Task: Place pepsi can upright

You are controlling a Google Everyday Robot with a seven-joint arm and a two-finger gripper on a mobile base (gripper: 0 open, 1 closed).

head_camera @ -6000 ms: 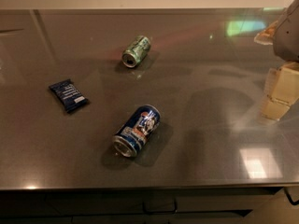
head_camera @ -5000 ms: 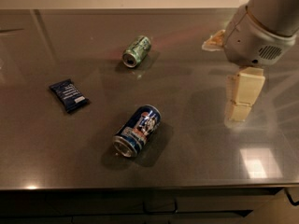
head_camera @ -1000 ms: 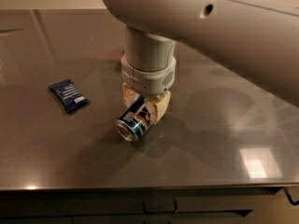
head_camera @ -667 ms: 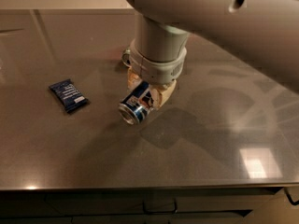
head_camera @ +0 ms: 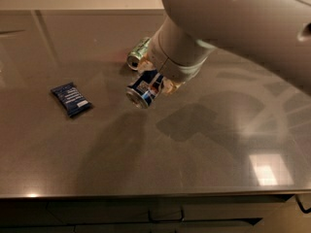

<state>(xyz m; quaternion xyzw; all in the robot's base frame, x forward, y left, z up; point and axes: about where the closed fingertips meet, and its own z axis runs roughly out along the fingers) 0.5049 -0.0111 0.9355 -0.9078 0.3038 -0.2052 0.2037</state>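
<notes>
Claw (head_camera: 156,84) clamped tight around the pepsi can (head_camera: 142,90), up off the table (head_camera: 209,159).
Lots of open table toward the near edge; green can (head_camera: 138,53) just behind; blue packet (head_camera: 71,99) well apart; my arm (head_camera: 228,23) slants down from above, can tilted.

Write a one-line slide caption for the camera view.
Gripper holds the pepsi can on its side, not yet upright, near a green can and a dark-blue packet.

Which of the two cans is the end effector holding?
The blue pepsi can, held in the end effector; the green can lies on its side behind.
</notes>
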